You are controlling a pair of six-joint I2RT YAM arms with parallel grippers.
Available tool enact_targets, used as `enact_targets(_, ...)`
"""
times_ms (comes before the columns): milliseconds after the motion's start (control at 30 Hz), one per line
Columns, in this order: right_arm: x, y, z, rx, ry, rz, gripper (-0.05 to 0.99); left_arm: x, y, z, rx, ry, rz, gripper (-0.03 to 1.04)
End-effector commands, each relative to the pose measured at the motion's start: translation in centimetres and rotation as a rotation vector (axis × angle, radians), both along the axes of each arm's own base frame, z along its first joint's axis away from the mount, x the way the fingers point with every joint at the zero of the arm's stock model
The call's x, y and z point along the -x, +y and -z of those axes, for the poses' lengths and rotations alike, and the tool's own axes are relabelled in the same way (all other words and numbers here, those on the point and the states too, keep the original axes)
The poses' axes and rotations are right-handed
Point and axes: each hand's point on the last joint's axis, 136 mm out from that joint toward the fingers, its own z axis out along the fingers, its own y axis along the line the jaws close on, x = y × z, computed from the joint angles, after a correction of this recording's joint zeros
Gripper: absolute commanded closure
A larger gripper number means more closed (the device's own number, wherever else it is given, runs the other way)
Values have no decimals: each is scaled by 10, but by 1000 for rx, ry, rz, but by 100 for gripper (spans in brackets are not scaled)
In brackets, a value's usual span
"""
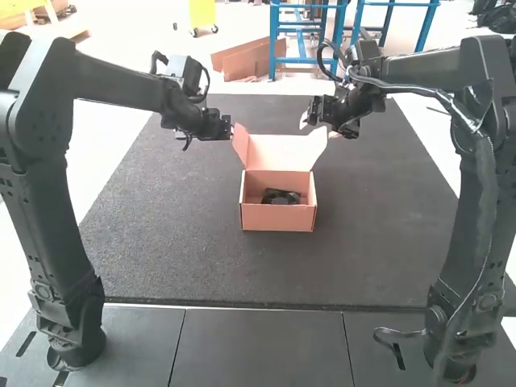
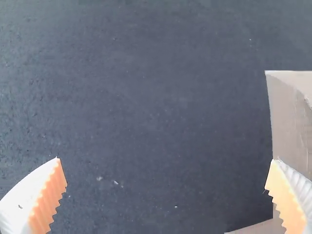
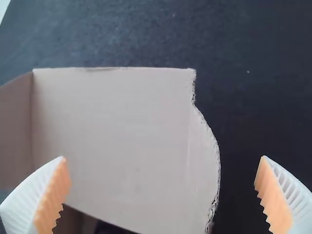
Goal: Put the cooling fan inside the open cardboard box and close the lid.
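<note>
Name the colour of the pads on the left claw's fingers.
Orange pads, best seen in the left wrist view.

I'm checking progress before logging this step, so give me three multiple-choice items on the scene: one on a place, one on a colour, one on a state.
1. Relative to the cardboard box, the cooling fan lies: A beside it; B inside it; C underneath it.
2. The pads of the left gripper are: A orange; B blue; C green.
3. The lid is: A shut flat; B standing open; C torn off.
Key: 1 B, the dark fan shows through the box's open top. 2 A, the left wrist view shows orange ribbed pads. 3 B, the flap stands upright behind the opening.
</note>
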Motion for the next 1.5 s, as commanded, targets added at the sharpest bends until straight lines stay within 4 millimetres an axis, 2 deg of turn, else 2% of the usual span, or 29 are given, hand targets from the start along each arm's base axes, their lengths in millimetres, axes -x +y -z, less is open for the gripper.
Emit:
enact_targets(0, -7, 1, -14, -31, -27, -5, 8, 0, -29, -18, 39, -30, 68, 4)
enact_targets(100, -7, 1, -15, -34, -26, -6, 10, 5, -43, -19, 35, -32, 101, 4)
enact_targets(233, -6, 1, -12, -34, -20, -7, 14, 5, -47, -23, 37, -38, 109, 4)
enact_targets(567, -2, 1, -11, -24, -8, -10, 48, 5, -47, -24, 35, -37, 111, 4)
enact_targets(667, 1, -2, -8, -7, 3, -13, 54, 6, -48, -24, 34, -36, 114, 4)
enact_targets(733, 2, -3, -8, 2, 2, -9, 54, 6, -48, -24, 33, -35, 115, 4)
enact_targets(833, 2, -6, -9, 16, -4, -2, 63, 6, -48, -24, 33, -35, 115, 4)
enact_targets(933, 1, -8, -9, 24, -7, 5, 66, 7, -48, -24, 31, -32, 116, 4)
enact_targets(1467, 0, -20, -22, 49, -50, 44, 67, 9, -47, -22, 26, -22, 117, 4)
